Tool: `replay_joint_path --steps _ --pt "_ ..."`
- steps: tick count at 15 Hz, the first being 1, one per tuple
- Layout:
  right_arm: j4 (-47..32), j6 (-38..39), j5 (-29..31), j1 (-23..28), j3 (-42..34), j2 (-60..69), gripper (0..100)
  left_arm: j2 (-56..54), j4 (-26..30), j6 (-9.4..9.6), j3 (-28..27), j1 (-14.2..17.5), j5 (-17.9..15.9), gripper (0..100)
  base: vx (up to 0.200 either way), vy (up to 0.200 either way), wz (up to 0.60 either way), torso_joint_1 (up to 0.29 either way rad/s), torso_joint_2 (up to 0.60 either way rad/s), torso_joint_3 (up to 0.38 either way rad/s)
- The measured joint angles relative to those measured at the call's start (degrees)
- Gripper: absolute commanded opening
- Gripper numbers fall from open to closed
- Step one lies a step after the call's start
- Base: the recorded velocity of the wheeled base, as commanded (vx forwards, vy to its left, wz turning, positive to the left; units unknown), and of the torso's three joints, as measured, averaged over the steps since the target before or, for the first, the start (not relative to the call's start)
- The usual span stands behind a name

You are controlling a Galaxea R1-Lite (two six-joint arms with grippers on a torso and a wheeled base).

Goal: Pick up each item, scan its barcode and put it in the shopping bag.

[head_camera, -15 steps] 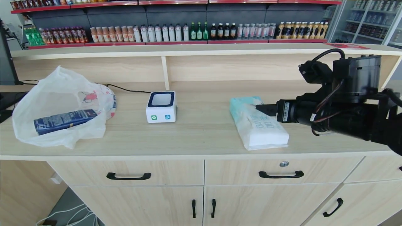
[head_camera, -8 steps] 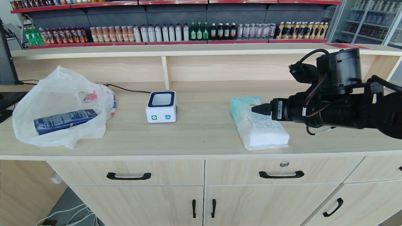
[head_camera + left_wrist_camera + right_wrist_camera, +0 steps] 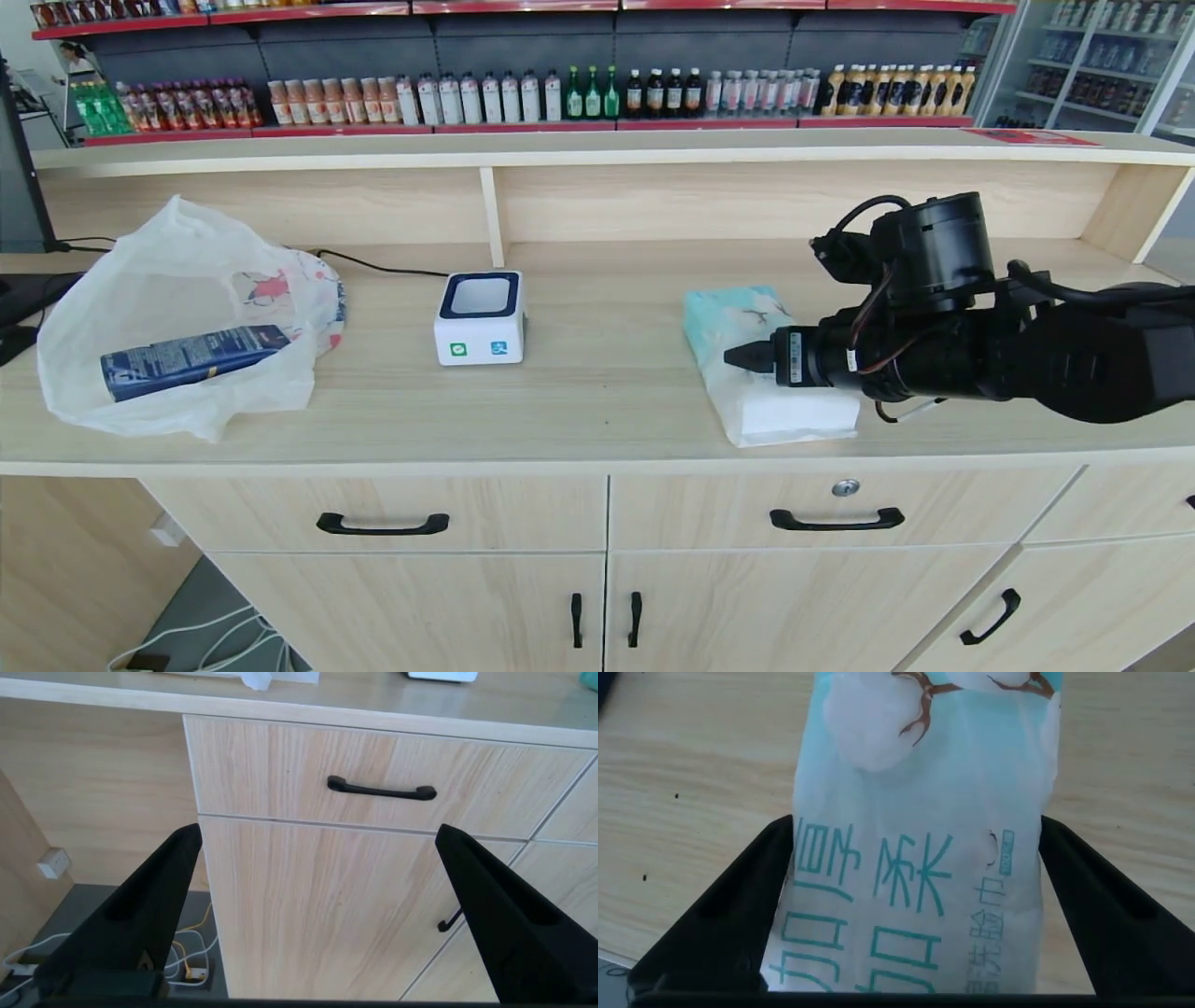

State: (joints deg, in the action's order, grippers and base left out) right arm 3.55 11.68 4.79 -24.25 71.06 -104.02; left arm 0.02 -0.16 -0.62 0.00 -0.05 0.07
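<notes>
Now: right gripper [image 3: 910,952], jaws spread, straddling white-and-teal soft plastic tissue pack [image 3: 915,840] flat on pale wood counter [image 3: 597,392]; pack's long axis running between fingers [image 3: 719,924], short width across; contact probably not yet made.

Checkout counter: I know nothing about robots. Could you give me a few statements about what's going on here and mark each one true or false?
1. The shopping bag has a dark blue item lying in it. True.
2. The tissue pack is lifted clear of the counter. False: it lies on the counter, with the right pincer open and one finger on each side of it.
3. The scanner stands between the bag and the tissue pack. True.
4. The left pincer is carrying a bottle. False: it is open and empty, below the countertop and facing a drawer front.
</notes>
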Motion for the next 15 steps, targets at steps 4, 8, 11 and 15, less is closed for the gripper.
replay_joint_path --steps 4,8,11,15 --pt "-0.02 -2.54 0.18 0.22 0.46 -1.66 100 0.0 0.0 0.02 0.0 -0.05 -0.02 100 0.0 0.0 0.0 0.0 0.0 0.0" --pt "0.48 -3.21 5.55 1.43 0.66 -3.15 100 0.0 0.0 -0.02 0.0 -0.05 -0.02 100 0.0 0.0 0.0 0.0 0.0 0.0" --pt "0.72 -3.06 12.31 1.56 1.56 -4.39 100 0.0 0.0 -0.04 0.0 -0.05 -0.02 100 0.0 0.0 0.0 0.0 0.0 0.0" --pt "0.91 0.17 13.54 1.32 1.65 -5.07 0 0.0 0.0 -0.04 0.0 -0.05 0.0 100 0.0 0.0 0.0 0.0 0.0 0.0"
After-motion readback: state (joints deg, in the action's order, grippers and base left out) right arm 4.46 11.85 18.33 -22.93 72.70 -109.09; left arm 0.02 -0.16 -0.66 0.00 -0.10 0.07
